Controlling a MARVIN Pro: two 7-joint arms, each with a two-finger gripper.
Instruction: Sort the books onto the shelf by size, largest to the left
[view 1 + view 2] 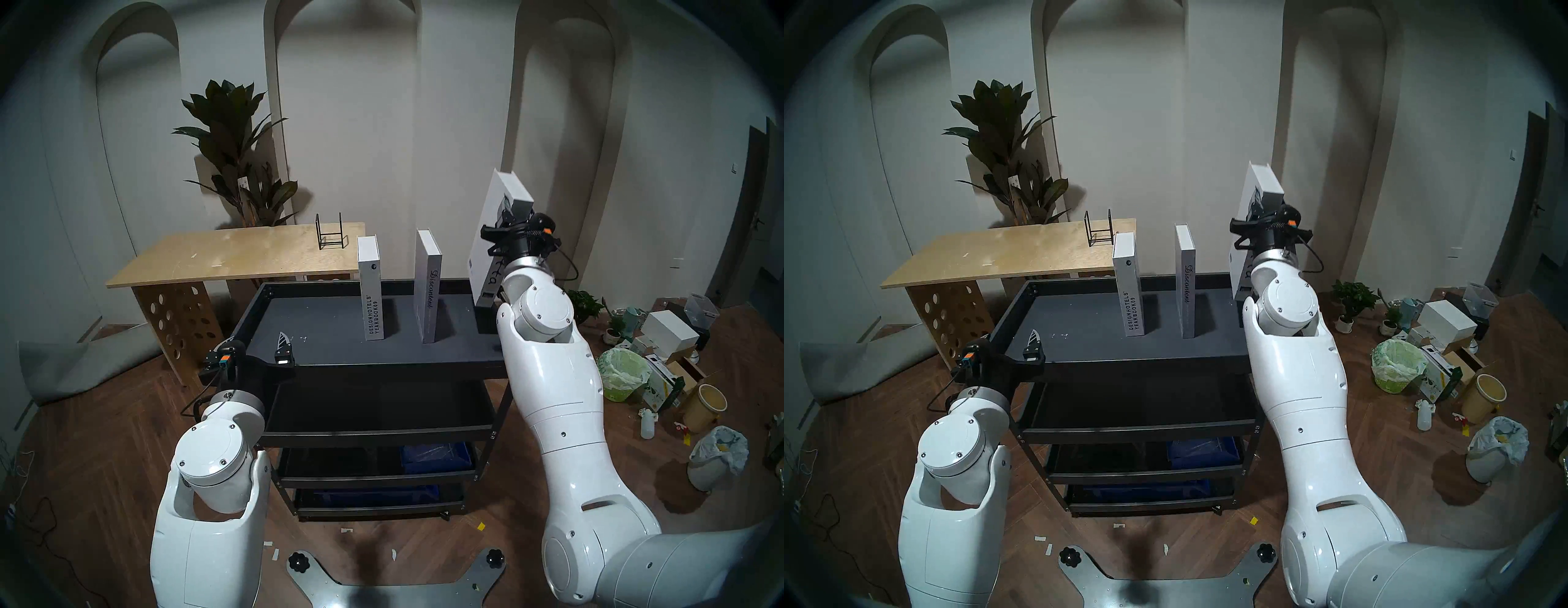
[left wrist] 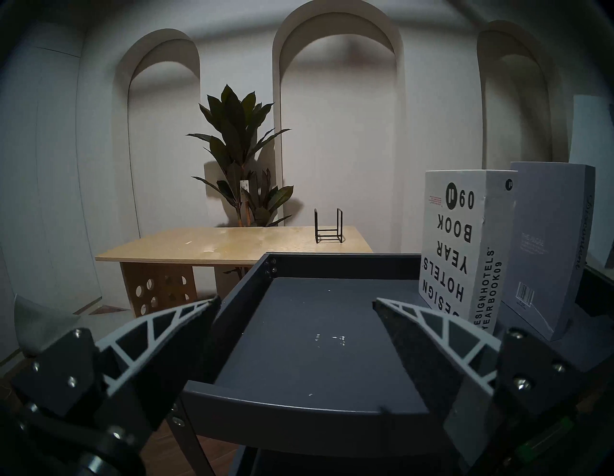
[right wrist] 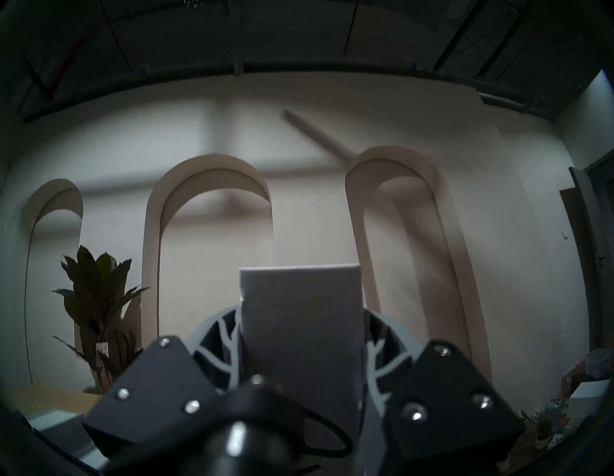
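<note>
Two white books stand upright on the shelf (image 1: pixel 382 363), the dark grey top tray of a black cart: the thick "Designhotels Yearbook09" book (image 1: pixel 371 293) and, to its right, the slimmer greyish "Discontent" book (image 1: pixel 428 293). My right gripper (image 1: pixel 515 216) is shut on the tall white book (image 1: pixel 494 220), tilted at the shelf's right end. In the right wrist view its spine (image 3: pixel 300 332) sits between the fingers. Whether its lower end touches the tray I cannot tell. My left gripper (image 2: pixel 299 315) stands open at the shelf's front left corner, with nothing between its fingers.
A light plywood table (image 1: pixel 237 254) with a small black wire rack (image 1: pixel 331 233) stands behind the cart to the left, with a potted plant (image 1: pixel 237 140) behind it. Boxes, bags and bins (image 1: pixel 662 361) litter the floor at the right. Blue bins (image 1: pixel 437 458) sit on lower tiers.
</note>
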